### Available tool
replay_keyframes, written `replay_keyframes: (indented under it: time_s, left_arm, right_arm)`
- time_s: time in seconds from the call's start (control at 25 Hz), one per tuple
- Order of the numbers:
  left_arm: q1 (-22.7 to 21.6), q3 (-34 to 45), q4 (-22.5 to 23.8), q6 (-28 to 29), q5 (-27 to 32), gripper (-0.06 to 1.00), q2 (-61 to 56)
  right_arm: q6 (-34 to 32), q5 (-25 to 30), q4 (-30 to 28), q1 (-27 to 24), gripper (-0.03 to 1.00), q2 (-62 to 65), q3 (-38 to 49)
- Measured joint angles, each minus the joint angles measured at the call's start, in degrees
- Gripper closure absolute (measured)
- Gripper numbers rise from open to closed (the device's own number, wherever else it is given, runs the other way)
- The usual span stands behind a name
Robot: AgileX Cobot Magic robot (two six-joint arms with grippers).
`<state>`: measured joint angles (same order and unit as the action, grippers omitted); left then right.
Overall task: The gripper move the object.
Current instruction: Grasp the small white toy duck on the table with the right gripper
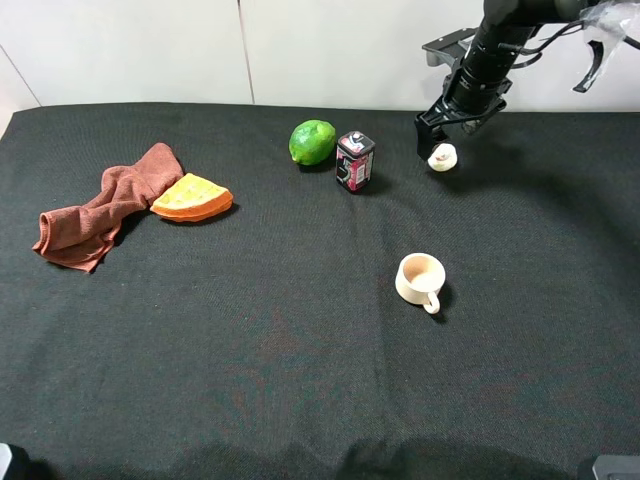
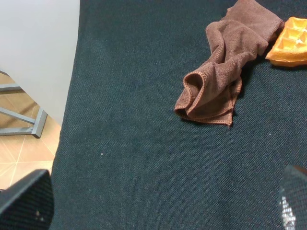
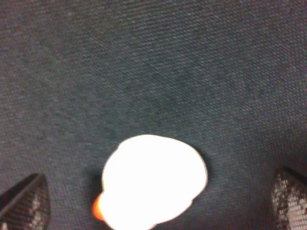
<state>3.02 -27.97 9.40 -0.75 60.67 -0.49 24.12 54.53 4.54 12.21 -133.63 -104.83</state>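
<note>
The object, a small cream-white garlic-like bulb (image 1: 441, 157), lies on the black cloth at the back right, right of the pink can. My right gripper (image 1: 433, 143) hangs straight over it, open. In the right wrist view the bulb (image 3: 153, 179) shows overexposed between the two wide-apart fingertips (image 3: 26, 201), not touching either; my right gripper (image 3: 158, 199) holds nothing. My left gripper (image 2: 160, 201) is open and empty above bare cloth near the table's left edge.
A lime (image 1: 312, 141) and a pink can (image 1: 354, 160) stand left of the bulb. A beige mug (image 1: 420, 280) sits nearer the front. A brown rag (image 1: 105, 205) and an orange waffle piece (image 1: 192, 197) lie at the left, also in the left wrist view (image 2: 225, 67).
</note>
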Motion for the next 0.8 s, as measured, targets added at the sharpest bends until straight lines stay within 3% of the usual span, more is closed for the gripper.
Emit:
replay_keyframes:
  time_s: [0.8]
  left_arm:
    - [0.0, 0.0, 0.0, 0.0, 0.0, -0.05, 0.0]
  right_arm:
    - [0.8, -1.11, 0.4, -0.29, 0.27, -2.77, 0.0]
